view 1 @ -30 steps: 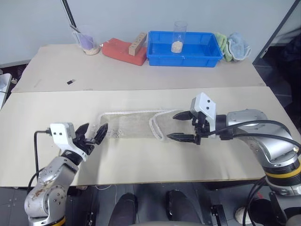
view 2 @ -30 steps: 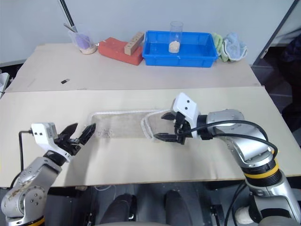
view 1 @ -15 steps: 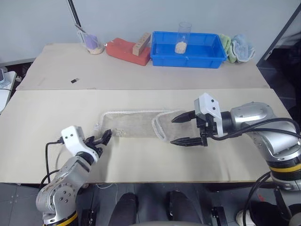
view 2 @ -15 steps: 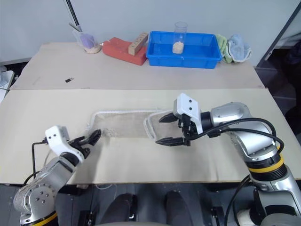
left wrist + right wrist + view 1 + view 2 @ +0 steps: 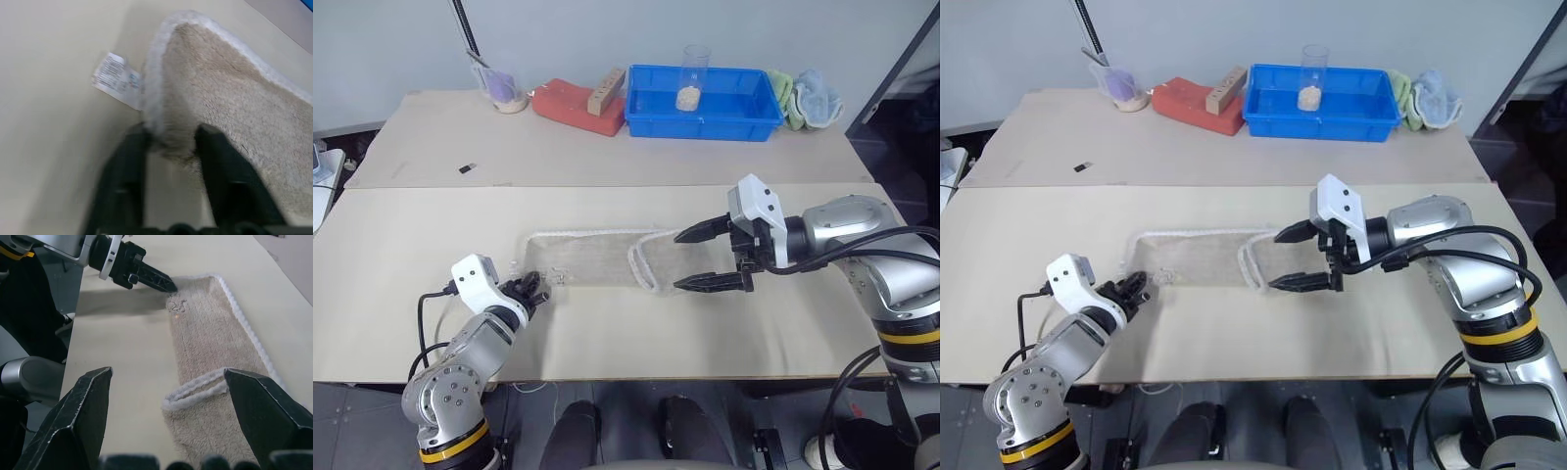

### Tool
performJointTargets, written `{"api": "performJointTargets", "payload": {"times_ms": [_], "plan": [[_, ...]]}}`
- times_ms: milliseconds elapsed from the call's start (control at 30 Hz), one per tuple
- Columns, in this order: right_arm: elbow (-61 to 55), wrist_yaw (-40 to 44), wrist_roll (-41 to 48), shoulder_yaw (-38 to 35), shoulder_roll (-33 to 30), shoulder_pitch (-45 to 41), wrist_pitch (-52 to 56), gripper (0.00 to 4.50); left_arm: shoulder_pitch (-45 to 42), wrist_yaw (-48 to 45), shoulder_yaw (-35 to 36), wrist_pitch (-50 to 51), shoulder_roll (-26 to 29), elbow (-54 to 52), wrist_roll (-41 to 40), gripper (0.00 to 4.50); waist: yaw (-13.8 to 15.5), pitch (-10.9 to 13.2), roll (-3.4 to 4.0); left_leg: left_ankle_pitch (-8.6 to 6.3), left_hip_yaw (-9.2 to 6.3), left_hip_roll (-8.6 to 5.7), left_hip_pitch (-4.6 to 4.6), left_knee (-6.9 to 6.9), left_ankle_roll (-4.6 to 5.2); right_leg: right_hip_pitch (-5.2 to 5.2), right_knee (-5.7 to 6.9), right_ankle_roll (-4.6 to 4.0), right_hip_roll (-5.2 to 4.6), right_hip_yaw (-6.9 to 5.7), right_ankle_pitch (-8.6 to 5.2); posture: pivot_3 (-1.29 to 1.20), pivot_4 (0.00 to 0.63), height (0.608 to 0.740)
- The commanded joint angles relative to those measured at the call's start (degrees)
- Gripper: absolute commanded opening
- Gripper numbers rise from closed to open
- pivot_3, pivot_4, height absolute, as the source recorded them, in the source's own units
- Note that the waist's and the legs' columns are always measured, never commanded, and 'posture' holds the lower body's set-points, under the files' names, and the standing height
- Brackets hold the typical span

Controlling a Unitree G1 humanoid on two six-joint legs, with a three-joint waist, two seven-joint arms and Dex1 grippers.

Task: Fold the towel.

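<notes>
Towel (image 5: 592, 262): beige terry with white stitched edging, lying flat on the near desk (image 5: 401, 245), long side running left to right. Its right end is folded back over itself, forming a doubled flap (image 5: 651, 262). A small white printed tag (image 5: 117, 81) sticks out at the left end, flat on the desk.

My left gripper (image 5: 534, 291): low at the towel's near-left corner, fingers (image 5: 215, 161) closing on the edging of the towel, cloth not yet pinched between them.

My right gripper (image 5: 705, 258): raised above the desk just right of the folded flap, pointing left; fingers (image 5: 266, 406) spread wide, released, grasping nothing.

Far desk (image 5: 440, 147), along its far edge from left to right: clear cup with utensil (image 5: 501, 90); red block (image 5: 570, 103) with a wooden piece (image 5: 604, 86) on it; blue tray (image 5: 651, 108) containing a clear glass (image 5: 692, 76); green cloth (image 5: 777, 90); light blue cloth (image 5: 815, 96). Small dark item (image 5: 466, 168) at the left.
</notes>
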Motion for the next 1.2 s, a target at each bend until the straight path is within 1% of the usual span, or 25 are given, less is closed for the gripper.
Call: {"api": "performJointTargets", "payload": {"times_ms": [33,133,267,367,433,567,733,833,933,967,1100,1200], "plan": [[-0.3,0.0,1.1,-2.4,-0.1,-1.0,-0.8,4.06,-1.4,-1.9,-0.1,-2.1,3.0,-0.9,0.9,0.10,0.0,0.0,0.00,0.00,0.00,0.00,0.00,0.00,0.00,0.00,-0.01,0.00,0.00,0.00,0.00,0.00,0.150,0.740],[0.0,-0.1,1.1,-2.8,-0.5,-1.0,-0.7,4.06,-2.6,-5.1,-2.2,-3.4,6.5,-1.5,2.3,0.10,0.0,0.0,0.00,0.01,0.01,-0.01,0.00,-0.01,-0.01,-0.01,0.00,0.00,0.00,0.00,0.00,0.00,0.150,0.740],[0.7,-0.1,0.7,-4.2,-2.3,-0.6,-0.4,4.06,-4.8,-11.7,-8.4,-4.6,12.5,-3.6,4.3,0.10,0.1,0.0,0.00,0.02,0.01,-0.04,0.00,-0.03,-0.03,-0.01,-0.03,0.00,-0.02,0.00,0.00,0.00,0.150,0.740],[1.3,0.5,0.1,-5.2,-5.1,0.7,-0.8,4.06,-7.0,-14.2,-11.1,-4.4,13.9,-3.9,4.2,0.10,0.2,0.0,0.00,0.03,0.01,-0.06,-0.02,-0.02,-0.05,0.00,-0.05,0.00,-0.04,0.00,0.00,0.00,0.150,0.740],[1.1,0.1,0.6,-6.1,-5.9,1.2,-0.3,4.06,-6.0,-14.4,-10.3,-5.1,13.1,-3.7,3.6,0.10,0.2,0.0,0.00,0.03,0.02,-0.06,-0.02,-0.03,-0.05,0.00,-0.07,0.00,-0.06,0.00,0.00,0.00,0.150,0.740],[-0.2,-0.6,1.4,-6.3,-5.6,2.1,0.3,4.06,-1.6,-12.7,-4.8,-7.2,10.4,-3.3,2.5,0.10,-0.7,0.0,0.00,0.02,0.08,0.08,0.01,-0.09,-0.03,-0.06,-0.05,0.00,0.05,0.09,0.00,0.00,0.150,0.740],[0.3,-0.8,1.4,-5.6,-4.8,1.5,0.4,4.06,1.1,-10.0,2.9,-9.8,8.3,-2.9,1.4,0.10,-0.1,0.0,0.00,0.02,0.00,0.08,0.01,-0.10,-0.04,-0.07,-0.01,-0.05,0.08,0.01,0.03,0.00,0.150,0.740],[0.8,-0.6,1.2,-5.0,-4.1,0.9,0.4,4.06,2.9,-8.9,5.8,-10.0,7.6,-2.6,-0.2,0.10,0.1,0.0,0.00,0.02,0.02,0.07,0.01,-0.06,-0.04,-0.02,-0.05,-0.05,0.00,0.02,0.03,0.00,0.150,0.740],[1.0,-0.3,1.1,-4.4,-3.5,0.3,0.4,4.06,4.7,-8.6,6.6,-10.6,6.7,-3.1,-1.3,1.04,0.2,0.0,-0.01,0.02,0.02,0.05,-0.02,-0.06,-0.04,-0.01,-0.13,-0.05,-0.04,0.02,0.03,0.00,0.150,0.740],[1.0,-0.3,1.1,-4.3,-3.4,0.2,0.4,4.06,4.8,-8.2,6.7,-10.9,6.5,-3.2,-1.4,1.43,0.3,0.0,-0.01,0.02,0.02,0.05,-0.03,-0.06,-0.04,-0.02,-0.14,-0.04,-0.05,0.02,0.03,0.00,0.150,0.740],[1.3,0.0,0.9,-4.1,-3.3,-0.2,0.4,4.06,6.0,-6.4,6.8,-10.7,5.6,-4.2,-3.2,3.11,0.2,0.0,-0.02,0.03,0.02,0.04,-0.03,-0.06,-0.05,-0.02,-0.13,-0.04,-0.05,0.01,0.04,0.00,0.150,0.740],[1.5,0.1,0.8,-4.0,-3.2,-0.3,0.3,4.06,6.2,-3.0,8.6,-12.9,3.0,-4.7,-5.7,4.48,0.1,0.0,-0.02,0.03,0.02,0.07,-0.03,-0.07,-0.06,-0.03,-0.13,-0.04,-0.04,0.01,0.04,0.00,0.150,0.740]]}}
